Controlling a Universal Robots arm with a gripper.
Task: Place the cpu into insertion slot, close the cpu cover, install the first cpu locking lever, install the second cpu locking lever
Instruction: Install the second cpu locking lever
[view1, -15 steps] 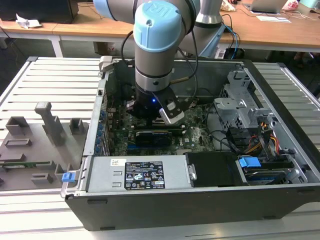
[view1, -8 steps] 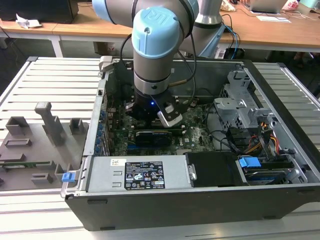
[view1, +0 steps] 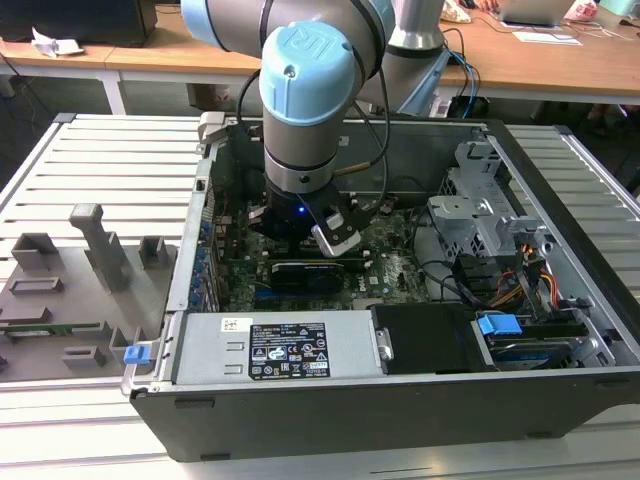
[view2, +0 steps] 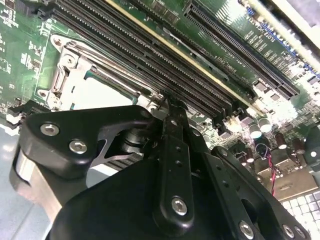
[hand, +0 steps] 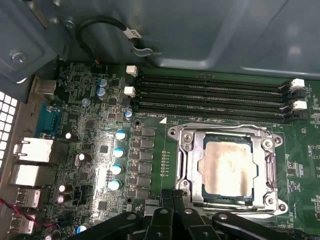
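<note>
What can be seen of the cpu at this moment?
The cpu is a flat square chip with a dull, silvery metal top that looks faintly smudged. In the first wrist view it lies level in the insertion slot, and the silver cpu cover lies closed around it, its window leaving the top bare. The gripper sits at the socket's near edge, not touching the chip. In the second wrist view its pale top shows beside the memory slots.

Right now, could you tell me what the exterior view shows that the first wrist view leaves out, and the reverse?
Exterior view alone: the open computer case, the arm's blue-capped joint, the grey fixture tray. First wrist view alone: the cpu lying in the insertion slot, with the cpu cover framing it, and the long memory slots. Both: the green motherboard.
</note>
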